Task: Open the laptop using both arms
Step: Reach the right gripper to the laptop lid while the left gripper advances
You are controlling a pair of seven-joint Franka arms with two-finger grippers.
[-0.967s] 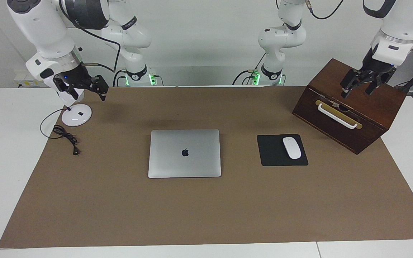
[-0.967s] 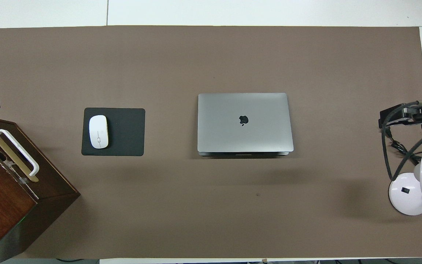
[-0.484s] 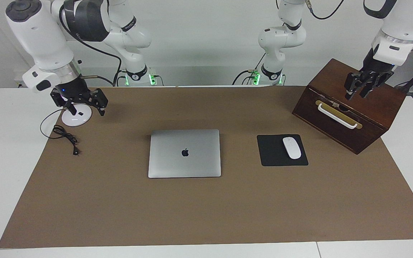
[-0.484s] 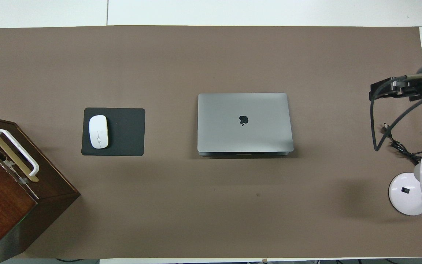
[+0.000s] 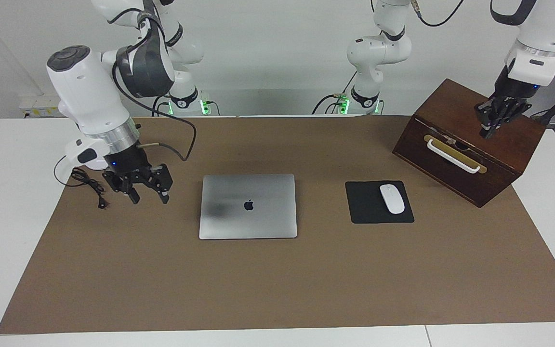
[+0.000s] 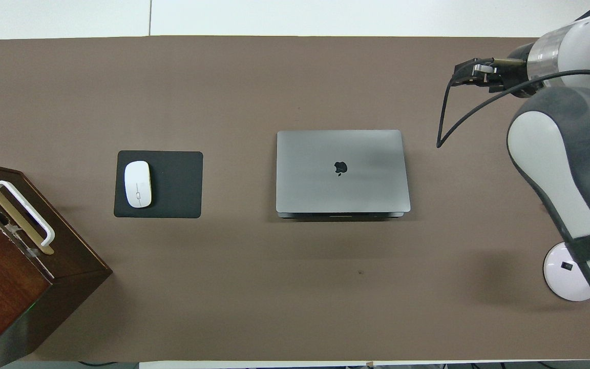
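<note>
Partly hidden, the small desk lamp (image 6: pixel 564 271) shows only its round white base in the overhead view, the right arm's bulky elbow covering the rest; in the facing view the same arm screens nearly all of it. That arm's right gripper (image 5: pixel 148 196) hangs well above the brown mat (image 5: pixel 277 289), beside the laptop toward the right arm's end of the table, apart from it, with its fingers spread apart and nothing between them. A black cable (image 5: pixel 92 185) lies on the mat well below that gripper. The left gripper (image 5: pixel 492 125) is over the top of the wooden box (image 5: pixel 455 178) and is out of the overhead view altogether; its fingers are together. The laptop (image 5: pixel 248 206) lies closed and flat in the middle of the mat, apple logo up, touched by neither gripper. Toward the left arm's end sits a black mouse pad (image 5: pixel 366 212) carrying a white mouse (image 5: pixel 392 198), well clear of the laptop, and next to it the box with its white handle (image 5: pixel 452 155), cut off at the overhead view's edge.
</note>
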